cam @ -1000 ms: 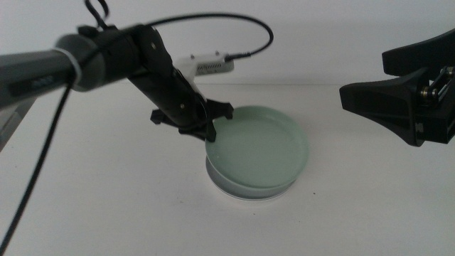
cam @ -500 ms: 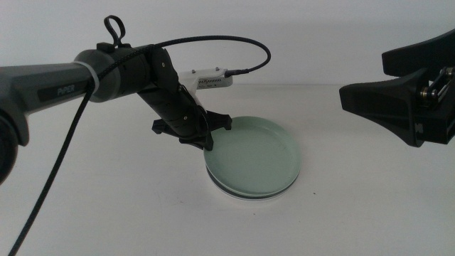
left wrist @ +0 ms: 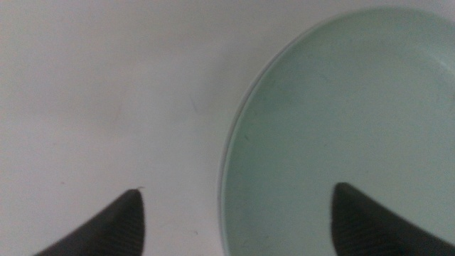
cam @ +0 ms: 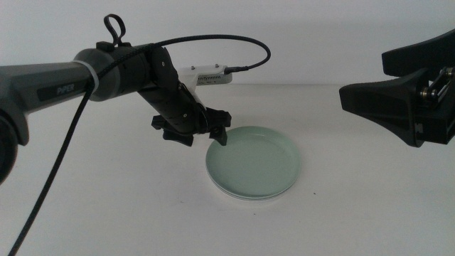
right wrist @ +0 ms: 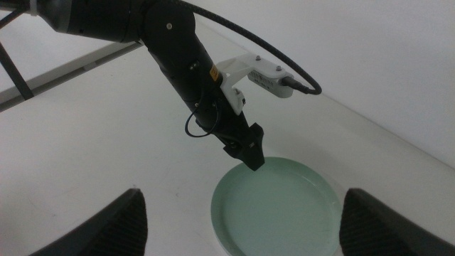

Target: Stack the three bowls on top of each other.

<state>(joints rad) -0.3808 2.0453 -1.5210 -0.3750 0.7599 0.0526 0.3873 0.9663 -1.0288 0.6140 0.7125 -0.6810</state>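
The mint green bowl [cam: 256,162] lies flat on top of a stack at the table's middle. Thin pale rims [cam: 243,198] of the bowls beneath show under its near edge; I cannot tell grey from white there. My left gripper [cam: 202,135] hangs just above the stack's left rim, open and empty. In the left wrist view [left wrist: 238,190] one jaw is over the table and the other over the green bowl [left wrist: 341,121]. My right gripper [cam: 405,99] waits raised at the right, open; its wrist view shows the green bowl [right wrist: 277,213] and the left gripper [right wrist: 249,153].
A white camera module [cam: 210,73] with a black cable sits on the left arm. The same black cable [cam: 43,178] hangs down at the left. Dark frame bars [right wrist: 14,71] stand at the table's left edge. The white table [cam: 355,206] surrounds the stack.
The left gripper lowered the tilted green bowl flat onto the stack, let go of it, and opened. The right arm has not moved.
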